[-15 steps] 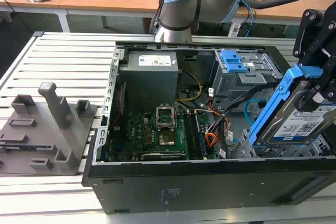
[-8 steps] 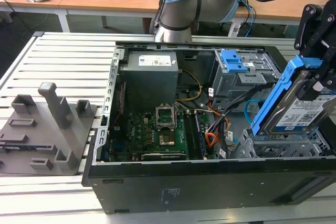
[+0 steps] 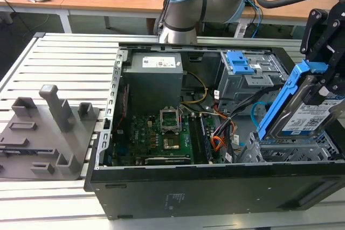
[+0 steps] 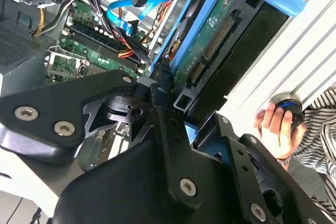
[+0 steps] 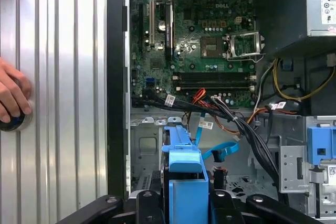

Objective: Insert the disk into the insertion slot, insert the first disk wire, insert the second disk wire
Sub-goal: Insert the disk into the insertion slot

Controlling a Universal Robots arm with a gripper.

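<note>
Blue-framed disk (image 3: 302, 112) hung tilted, the gripper (image 3: 328, 82) clenched on it, just above the grey slot (image 3: 294, 149) at a corner of the case (image 3: 215, 187) (step one, by my read, not yet seated). Getting it home likely called for squaring that tilt to the slot's mouth.
</note>
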